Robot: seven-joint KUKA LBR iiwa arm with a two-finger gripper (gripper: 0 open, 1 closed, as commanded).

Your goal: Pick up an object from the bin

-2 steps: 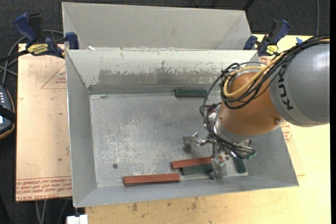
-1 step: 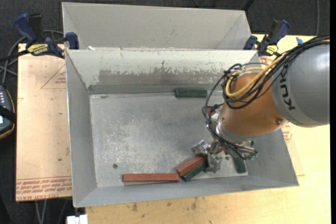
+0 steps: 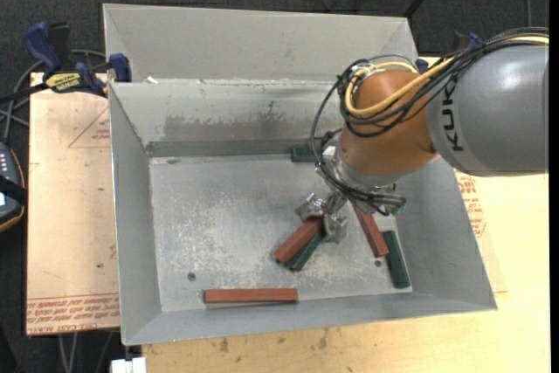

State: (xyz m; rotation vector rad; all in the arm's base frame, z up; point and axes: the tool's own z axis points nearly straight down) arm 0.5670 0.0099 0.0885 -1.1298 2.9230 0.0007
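Gripper [image 3: 325,216] stands over the upper end of a red-brown bar [image 3: 297,242] (crossed with a dark green bar [image 3: 306,256]), 4 o'clock of bin [image 3: 210,214] centre. Pincer state: cannot tell.

The grey gripper fingers hide the upper end of the red-brown bar [image 3: 376,238] beneath them.

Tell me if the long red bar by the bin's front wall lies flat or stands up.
Flat: the red bar rests lengthwise on the bin floor.
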